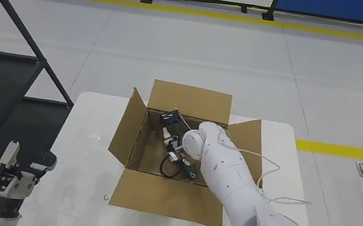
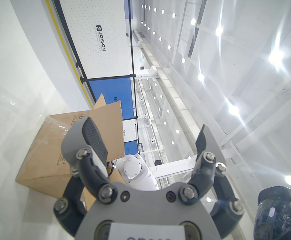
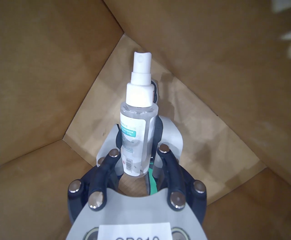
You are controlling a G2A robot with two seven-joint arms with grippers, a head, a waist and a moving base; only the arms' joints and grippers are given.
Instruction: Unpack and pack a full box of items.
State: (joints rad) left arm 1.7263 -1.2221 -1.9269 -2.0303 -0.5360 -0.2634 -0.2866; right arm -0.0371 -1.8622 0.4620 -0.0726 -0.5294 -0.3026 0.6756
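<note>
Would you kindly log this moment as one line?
right gripper: shut on spray bottle, inside box | left gripper: open, outside box

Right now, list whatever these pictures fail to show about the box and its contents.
Top view: the right arm covers part of the box interior; other contents hidden.
Right wrist view: the spray bottle: resting or lifted, cannot tell.
Left wrist view: a dark object is cut off by the edge; unidentifiable.
</note>
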